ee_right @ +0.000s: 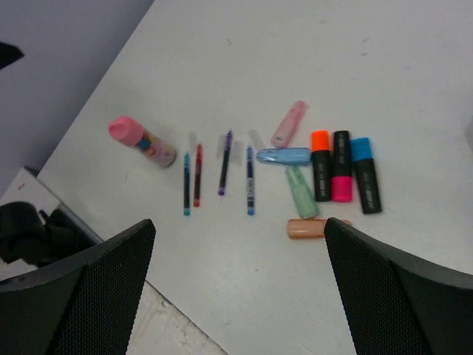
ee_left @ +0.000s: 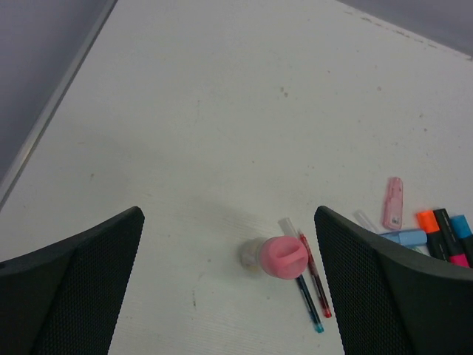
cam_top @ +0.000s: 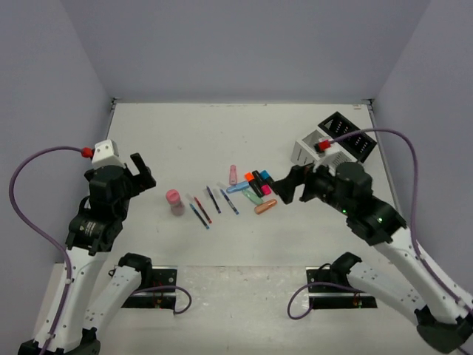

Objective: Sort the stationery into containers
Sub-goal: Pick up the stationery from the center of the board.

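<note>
The stationery lies mid-table: a stubby pink cylinder, several thin pens, and a cluster of highlighters with a peach one nearest the right arm. At the back right stand the white container and the black container. My left gripper hangs open left of the cylinder, holding nothing. The right gripper is open above the table just right of the highlighters, also holding nothing.
Grey walls enclose the white table on three sides. The near table edge shows below the right gripper. Both arm bases sit at the front edge.
</note>
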Available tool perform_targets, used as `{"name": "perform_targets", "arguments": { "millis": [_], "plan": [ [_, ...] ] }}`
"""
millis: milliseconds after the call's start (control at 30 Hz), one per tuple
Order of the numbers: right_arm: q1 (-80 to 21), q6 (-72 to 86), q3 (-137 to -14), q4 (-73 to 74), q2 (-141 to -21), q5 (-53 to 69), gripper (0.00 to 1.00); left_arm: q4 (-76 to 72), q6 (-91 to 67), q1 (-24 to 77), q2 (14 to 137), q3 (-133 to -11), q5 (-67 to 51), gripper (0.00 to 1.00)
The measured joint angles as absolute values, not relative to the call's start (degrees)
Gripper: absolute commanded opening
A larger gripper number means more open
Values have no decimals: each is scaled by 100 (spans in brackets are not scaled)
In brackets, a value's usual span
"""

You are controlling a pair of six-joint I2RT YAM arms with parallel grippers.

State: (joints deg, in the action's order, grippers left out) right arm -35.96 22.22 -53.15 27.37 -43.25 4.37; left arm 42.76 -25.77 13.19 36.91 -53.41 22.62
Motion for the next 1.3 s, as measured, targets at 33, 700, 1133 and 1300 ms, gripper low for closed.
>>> {"name": "perform_targets", "arguments": {
  "millis": [33, 700, 1133, 1300],
  "plan": [
    [-4018, 2196, -5334, 2495, -4684, 376, 99, 4231, -2614, 1319, 3561, -5200, 2367, 100],
    [-6604, 1686, -8896, 27, -11534, -585, 95, 4240, -3100, 1275, 2715, -4803, 3420, 100],
    [-6840, 1504, -9762, 452, -12522, -1082, 62, 4208, -3096, 1275, 2539, -4788, 3395, 100],
    [-6878, 1498, -9762, 500, -12532, -1300, 13, 4192, -3094, 1275, 2539, -4788, 3359, 100]
  ]
}}
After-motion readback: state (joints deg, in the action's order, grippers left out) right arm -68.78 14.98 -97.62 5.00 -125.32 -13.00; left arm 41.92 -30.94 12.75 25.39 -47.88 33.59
